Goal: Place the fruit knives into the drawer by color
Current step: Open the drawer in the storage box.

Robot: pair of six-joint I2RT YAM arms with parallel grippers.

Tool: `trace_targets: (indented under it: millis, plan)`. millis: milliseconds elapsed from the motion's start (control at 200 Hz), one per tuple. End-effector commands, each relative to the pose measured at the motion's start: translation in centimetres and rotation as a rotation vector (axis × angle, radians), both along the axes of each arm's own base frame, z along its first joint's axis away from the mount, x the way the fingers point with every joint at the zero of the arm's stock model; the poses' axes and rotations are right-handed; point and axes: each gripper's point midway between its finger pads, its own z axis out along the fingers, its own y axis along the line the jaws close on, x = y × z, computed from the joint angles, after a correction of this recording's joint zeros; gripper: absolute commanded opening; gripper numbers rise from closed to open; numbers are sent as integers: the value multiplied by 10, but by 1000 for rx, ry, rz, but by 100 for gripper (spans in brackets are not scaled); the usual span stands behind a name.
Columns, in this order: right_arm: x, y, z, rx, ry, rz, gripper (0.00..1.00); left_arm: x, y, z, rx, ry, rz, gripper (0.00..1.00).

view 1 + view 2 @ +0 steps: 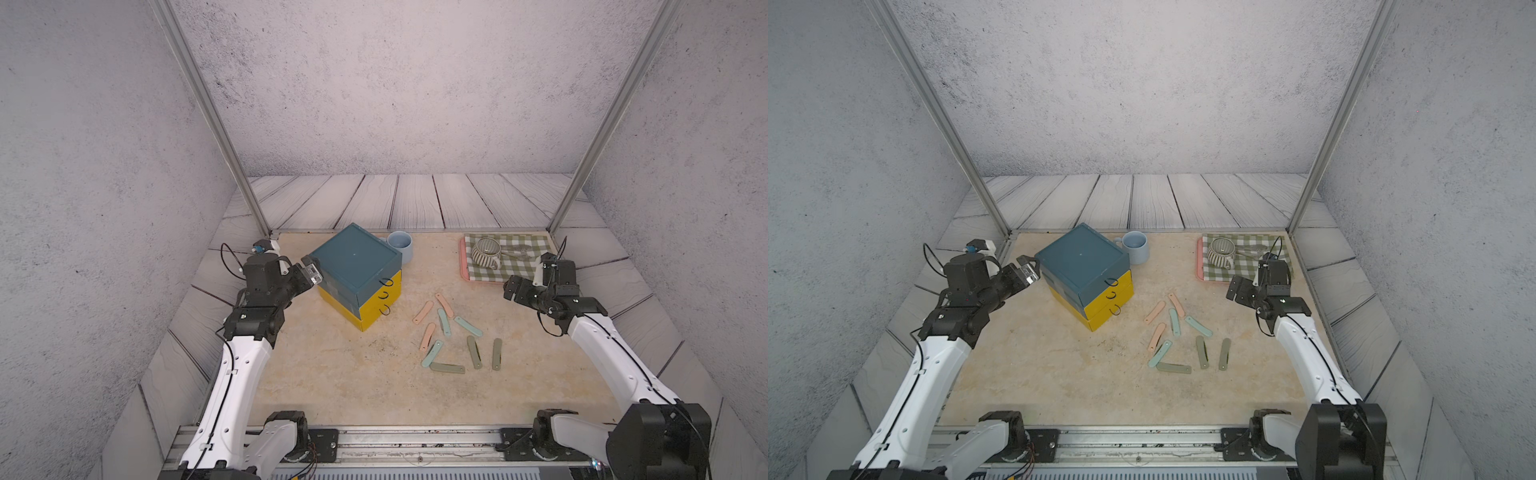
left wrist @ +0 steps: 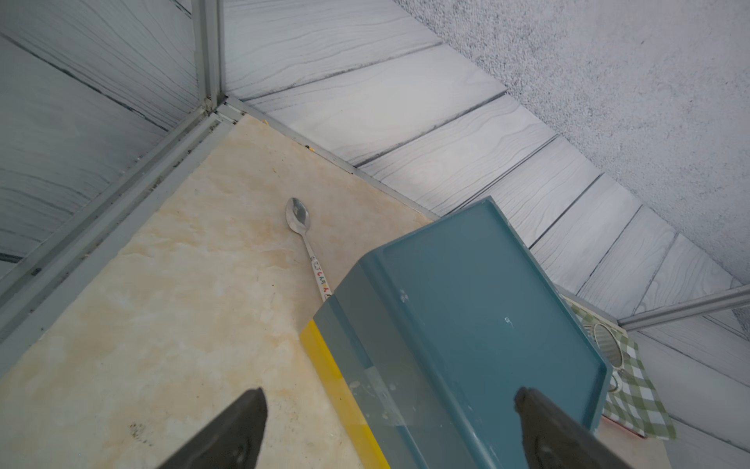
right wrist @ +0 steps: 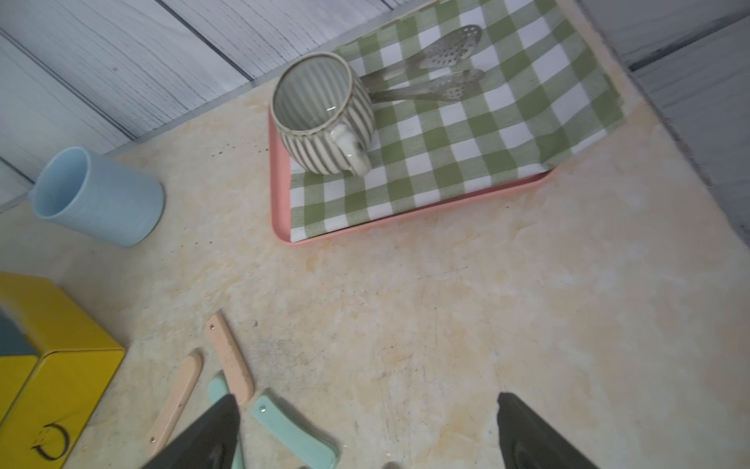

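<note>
Top views: left tool (image 1: 312, 270) apart at drawer (image 1: 353, 259) edge, right tool (image 1: 510, 289) apart near tray (image 1: 462, 266).

No readable writing anywhere

The only lettering-like marks are on the spoon (image 2: 310, 253) seen in the left wrist view: a row of small coloured characters in red, green, blue and orange runs along its white handle. They are too small and blurred to make out as letters or numbers, and the row is cut off where the handle passes behind the drawer chest (image 2: 466, 325). In both top views and in the right wrist view no label, brand, number or sign can be read on anything.
</note>
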Motion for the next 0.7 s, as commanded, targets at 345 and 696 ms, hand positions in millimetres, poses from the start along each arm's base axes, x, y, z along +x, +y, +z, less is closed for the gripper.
trace_targets:
  millis: [345,696]
  plan:
    - [-20,93,32,428,-50,322,89,5,-93,31,-45,25,-355,69]
    - [-23,178,45,560,-17,507,71,33,-130,6,-81,153,-500,0]
